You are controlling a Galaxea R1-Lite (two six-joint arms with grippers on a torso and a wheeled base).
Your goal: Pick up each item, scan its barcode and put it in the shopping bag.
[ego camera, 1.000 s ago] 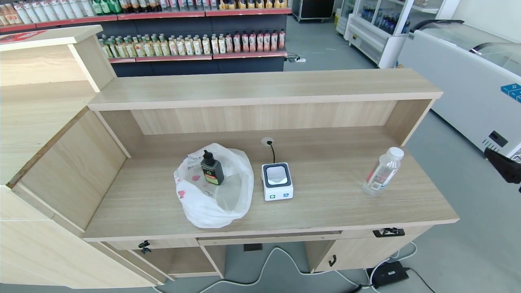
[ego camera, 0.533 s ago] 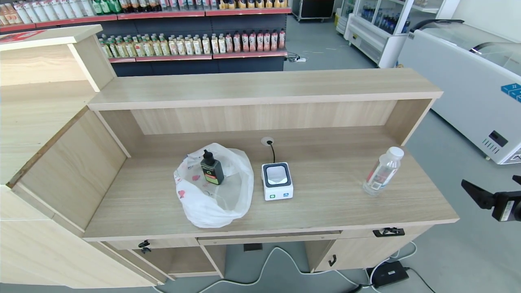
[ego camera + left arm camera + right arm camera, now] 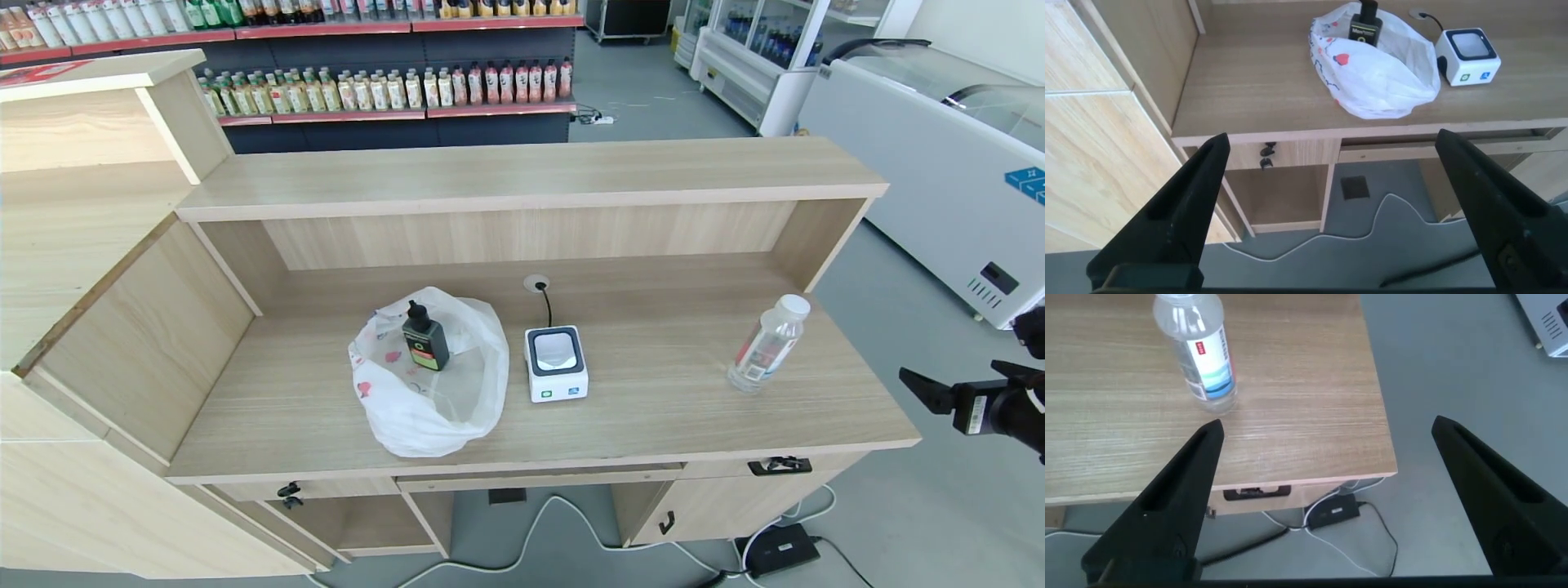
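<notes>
1. Already a dark bottle stands in the bag, left of the scanner at the counter's middle; that item looks done.
2. Left to do: the water bottle, upright near the right edge.
3. The right gripper hangs off that edge, spread and empty. The left gripper is spread too.

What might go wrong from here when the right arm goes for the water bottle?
1. The water bottle stands upright close to the counter's right edge; with the open right gripper off to that side, a glancing finger could tip it, perhaps onto the floor.
2. The shopping bag lies slumped with a dark bottle standing in it; dropping the water bottle in may knock that over.
</notes>
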